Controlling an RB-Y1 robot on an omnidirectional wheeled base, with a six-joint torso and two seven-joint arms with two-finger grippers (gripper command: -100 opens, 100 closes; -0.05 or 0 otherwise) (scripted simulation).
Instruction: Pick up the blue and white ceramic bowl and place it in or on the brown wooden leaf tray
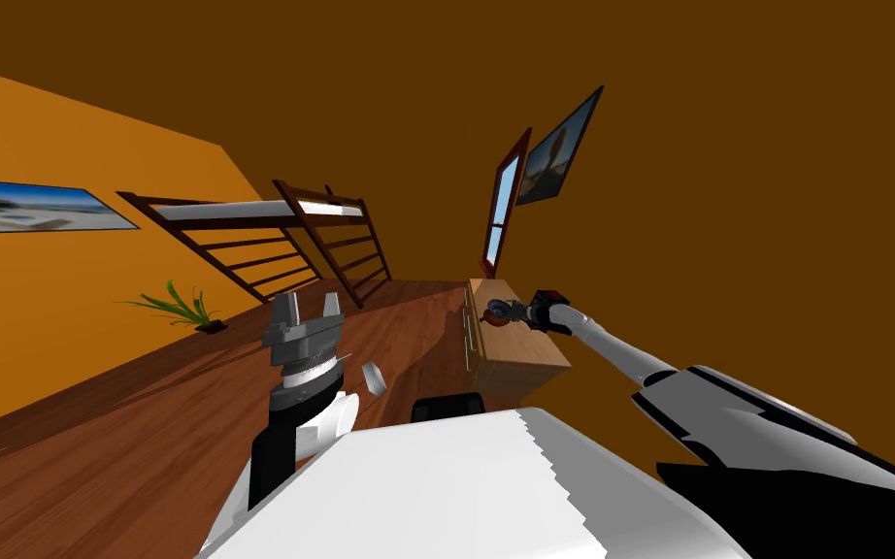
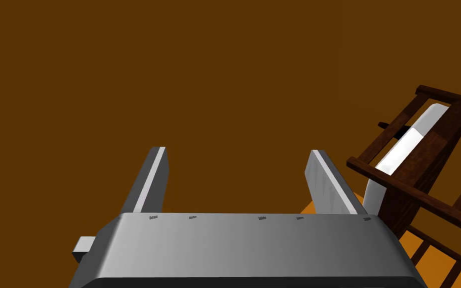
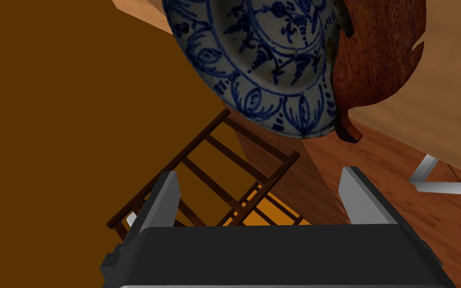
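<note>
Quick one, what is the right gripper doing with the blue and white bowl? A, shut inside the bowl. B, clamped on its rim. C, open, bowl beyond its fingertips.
C: the right gripper stands open with nothing between its fingers, and the bowl lies past them, overlapping the leaf tray.

Head camera: high, rolled, far. Right wrist camera: close, bowl (image 3: 259,60) just beyond right hand (image 3: 259,172). Slatted frame (image 2: 424,160) shared by all.
</note>
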